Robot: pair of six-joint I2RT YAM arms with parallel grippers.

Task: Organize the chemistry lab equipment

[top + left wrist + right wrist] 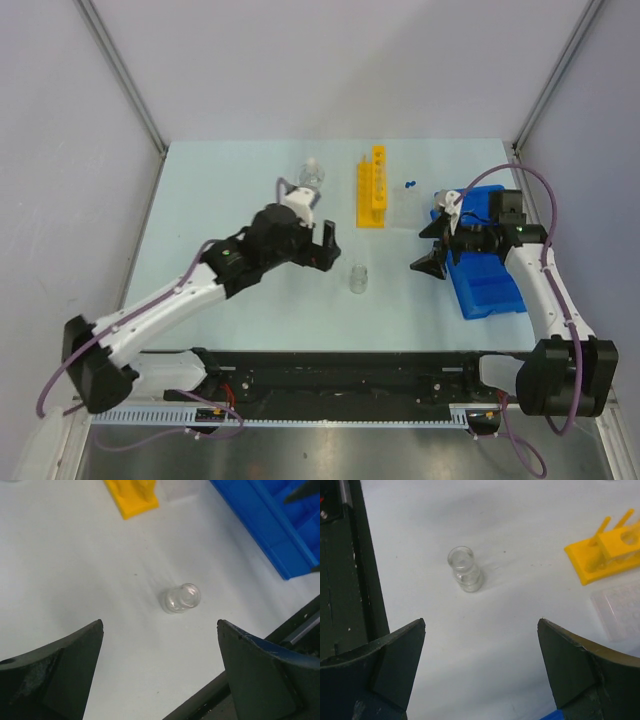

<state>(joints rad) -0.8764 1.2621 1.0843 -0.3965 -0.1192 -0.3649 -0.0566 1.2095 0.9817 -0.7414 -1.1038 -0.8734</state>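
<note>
Beaker [359, 279] upright on desk [220, 190], between left fingers [60, 672] and right fingers [572, 665]; touching neither, both released.

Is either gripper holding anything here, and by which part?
Nothing. Left gripper and right gripper are both open and empty; the beaker stands untouched between them.

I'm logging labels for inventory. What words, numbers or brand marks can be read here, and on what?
None readable. The yellow rack, blue bin, beaker and flask show no legible print in any view.
</note>
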